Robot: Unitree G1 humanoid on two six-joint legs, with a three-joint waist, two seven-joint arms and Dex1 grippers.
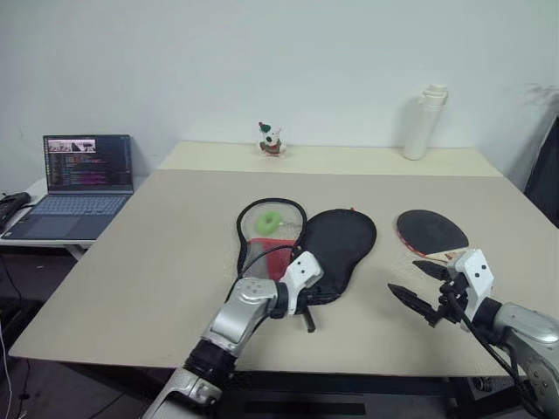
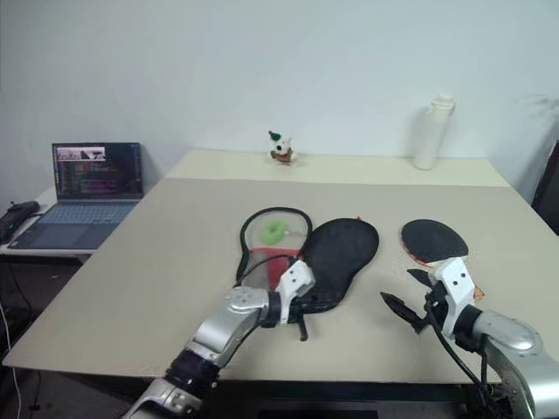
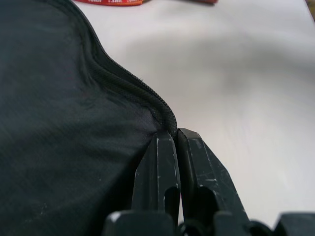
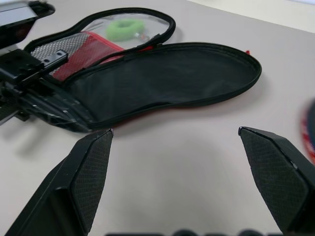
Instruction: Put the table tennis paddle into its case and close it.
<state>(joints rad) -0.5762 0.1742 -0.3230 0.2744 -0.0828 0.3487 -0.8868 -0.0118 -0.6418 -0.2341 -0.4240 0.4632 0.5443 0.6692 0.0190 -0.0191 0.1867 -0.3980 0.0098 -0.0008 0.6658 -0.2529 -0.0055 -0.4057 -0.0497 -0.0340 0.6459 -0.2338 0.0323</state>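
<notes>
The case lies unzipped in the middle of the desk, spread into two halves: the plain black half toward my right, and beside it the half with the mesh pocket, red lower part and a green ring lying inside its rim. My left fingers are pressed together on the case's narrow handle end, pinching the black fabric right at the zipper edge; from my left wrist the zipper line runs straight up to the fingertips.

The paddle lies flat on the desk to the right of the case, apart from it, black face up with a red edge showing, handle pointing toward me. My right fingers are spread wide and hold nothing; they hover just short of the paddle's handle, between it and the near edge of the desk, angled toward the case.

Beyond the case, at the far side of the desk, stand a small figurine and, further right, a white bottle. A laptop sits open on a lower side table left of the desk
</notes>
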